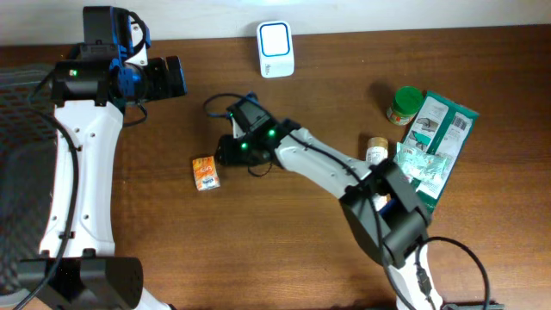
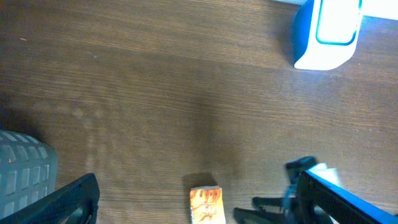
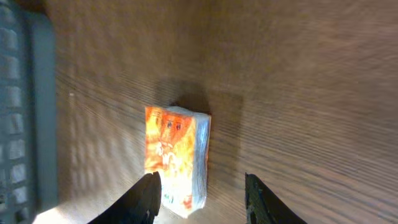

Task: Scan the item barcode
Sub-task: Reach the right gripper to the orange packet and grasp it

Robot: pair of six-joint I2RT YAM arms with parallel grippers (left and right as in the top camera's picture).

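Orange packet (image 1: pixel 205 172) lies flat on the table (image 1: pixel 258 250), left of its middle. Right claw (image 3: pixel 200 180) hovers beside the packet, jaws apart and not gripping, evidently aligning for pickup. Left claw (image 1: pixel 176 77) stands wide and empty near the far edge.

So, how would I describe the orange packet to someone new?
On the wooden table, find the white and blue scanner at the far edge. Nearer and left, beside the right gripper, lies a small packet. It is orange; the other goods, far right, are mostly green.
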